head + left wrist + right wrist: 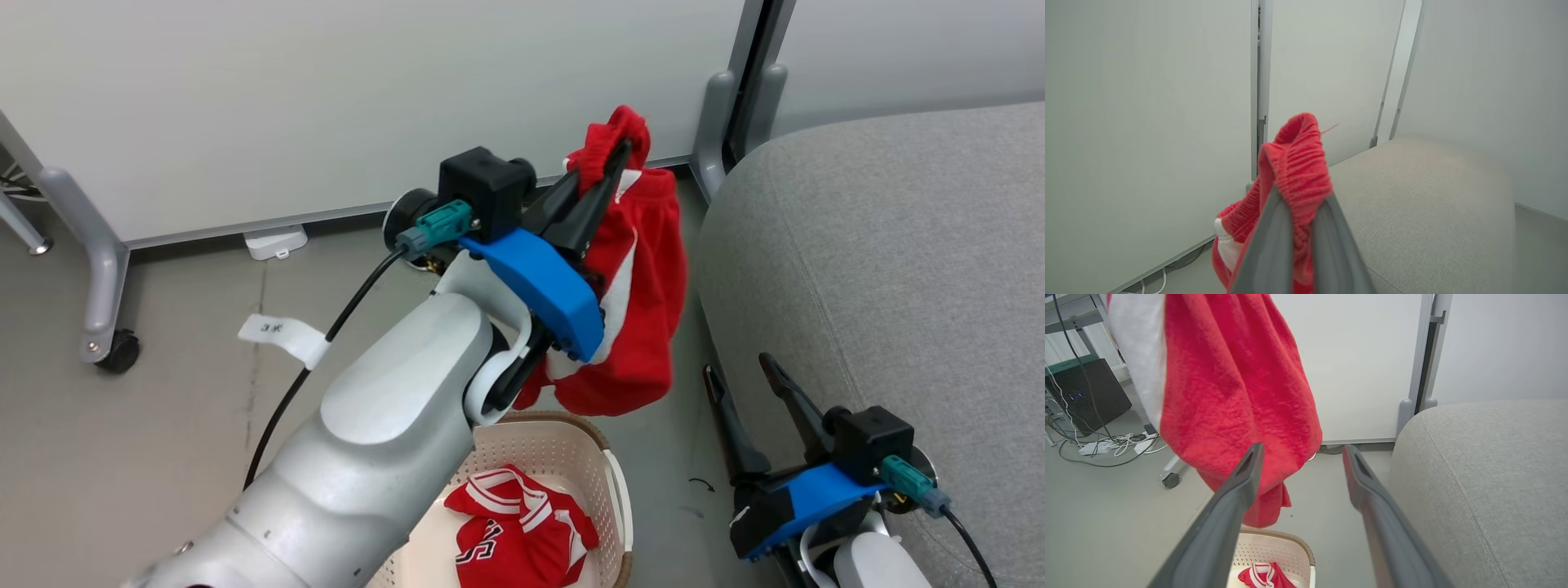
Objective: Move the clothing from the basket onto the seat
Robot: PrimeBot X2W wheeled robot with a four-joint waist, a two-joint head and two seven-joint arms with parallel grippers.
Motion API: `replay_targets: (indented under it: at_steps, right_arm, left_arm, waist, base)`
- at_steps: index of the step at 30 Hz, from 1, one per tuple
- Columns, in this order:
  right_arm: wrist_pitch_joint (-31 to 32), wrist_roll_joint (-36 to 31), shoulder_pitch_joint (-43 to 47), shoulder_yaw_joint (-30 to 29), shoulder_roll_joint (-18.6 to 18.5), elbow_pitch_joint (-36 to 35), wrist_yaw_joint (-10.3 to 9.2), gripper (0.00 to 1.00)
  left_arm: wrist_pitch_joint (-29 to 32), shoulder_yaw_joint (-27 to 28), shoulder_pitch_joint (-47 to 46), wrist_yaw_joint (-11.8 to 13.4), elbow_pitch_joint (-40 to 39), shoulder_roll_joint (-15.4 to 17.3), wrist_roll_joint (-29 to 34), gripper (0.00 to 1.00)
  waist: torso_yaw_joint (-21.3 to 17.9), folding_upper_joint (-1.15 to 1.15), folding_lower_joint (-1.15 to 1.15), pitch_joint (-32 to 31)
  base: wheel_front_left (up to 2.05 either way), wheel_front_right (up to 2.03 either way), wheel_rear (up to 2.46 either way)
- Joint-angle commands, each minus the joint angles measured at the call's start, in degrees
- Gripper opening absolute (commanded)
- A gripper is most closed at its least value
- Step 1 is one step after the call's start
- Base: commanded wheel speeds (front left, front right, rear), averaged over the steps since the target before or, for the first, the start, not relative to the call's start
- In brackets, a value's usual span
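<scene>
Left hand pinches red garment above grey floor (white partitions behind), beside the seat; right hand gapes.

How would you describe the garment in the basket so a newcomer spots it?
Beside the grey seat, a cream basket stands on the floor. Inside lies a crumpled red top with white-striped trim; the other red garment hangs from the left end effector.

White tag hanging on black cable, showing "3" plus one small character, too blurred for reading. Red jersey lying in basket, showing partial white-edged dark lettering, folded over, not legible.
</scene>
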Motion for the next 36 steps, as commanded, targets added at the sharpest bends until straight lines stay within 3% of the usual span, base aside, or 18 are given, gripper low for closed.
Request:
replay_targets:
  at_steps: [1,13,36]
  right_arm:
    - [0.13,-0.12,0.74,0.16,-0.19,-0.38,0.03,1.00]
    - [1.24,0.49,-0.56,3.22,-0.18,-1.99,0.03,1.00]
    - [11.70,4.48,-9.43,13.86,-0.19,-2.02,0.03,1.00]
  left_arm:
    - [-0.26,-0.83,-1.70,0.68,-0.32,0.06,-0.60,0.00]
    - [-1.79,-7.13,-4.41,2.87,0.93,0.06,-5.59,0.00]
    - [-4.27,-14.19,-6.83,3.77,4.39,0.05,-11.06,0.00]
  waist:
    - [-0.11,0.00,0.00,-0.06]
    - [-0.79,0.00,0.00,-0.09]
    - [0.11,0.00,0.00,1.47]
  base:
    - [0.00,0.00,0.00]
    - [0.00,0.00,0.00]
    - [0.00,0.00,0.00]
